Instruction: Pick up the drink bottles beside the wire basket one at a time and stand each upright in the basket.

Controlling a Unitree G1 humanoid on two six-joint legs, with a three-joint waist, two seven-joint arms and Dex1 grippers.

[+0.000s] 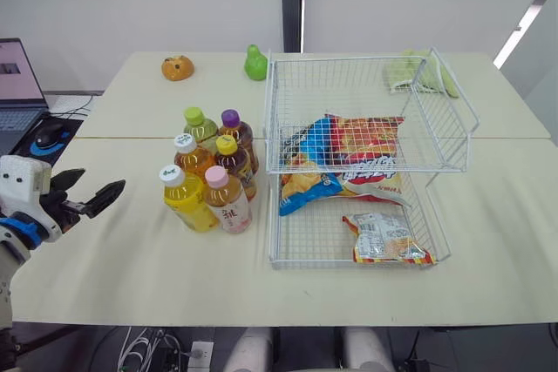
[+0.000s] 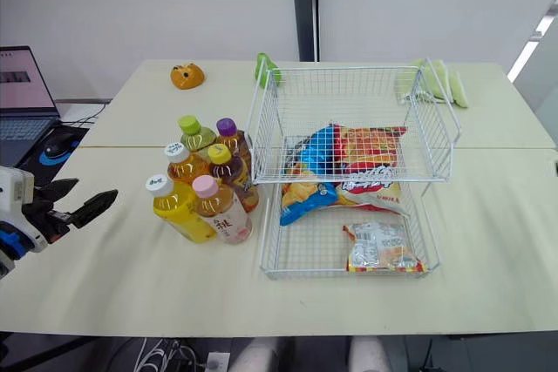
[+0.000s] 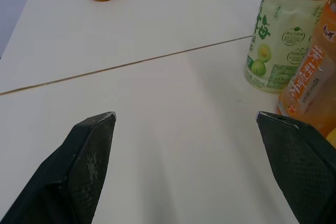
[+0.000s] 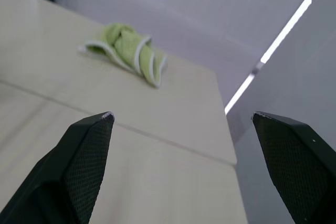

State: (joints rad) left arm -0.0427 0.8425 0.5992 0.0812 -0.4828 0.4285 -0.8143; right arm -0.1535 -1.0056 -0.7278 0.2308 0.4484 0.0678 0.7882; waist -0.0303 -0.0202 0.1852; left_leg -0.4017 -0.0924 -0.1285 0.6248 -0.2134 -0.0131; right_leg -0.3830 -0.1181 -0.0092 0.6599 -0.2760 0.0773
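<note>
Several drink bottles stand upright in a tight cluster just left of the white two-tier wire basket (image 1: 357,262). At the front are a yellow bottle with a white cap (image 1: 188,204) and a pink-capped bottle (image 1: 229,204). Behind them stand an orange tea bottle (image 1: 193,158), a yellow-capped dark tea (image 1: 234,161), a green-capped bottle (image 1: 200,127) and a purple-capped one (image 1: 236,129). My left gripper (image 1: 100,182) hovers open over the table's left edge, well left of the bottles; the left wrist view has the pale green bottle (image 3: 278,35) beyond its fingers. My right gripper (image 4: 181,114) is open, holding nothing.
The basket's upper tier is empty, and a chip bag and a snack packet (image 1: 384,238) lie in the lower tier. An orange toy (image 1: 177,67), a green toy (image 1: 255,64) and a green cloth (image 1: 420,72) sit at the back. A laptop (image 1: 13,84) and mouse (image 1: 48,134) are far left.
</note>
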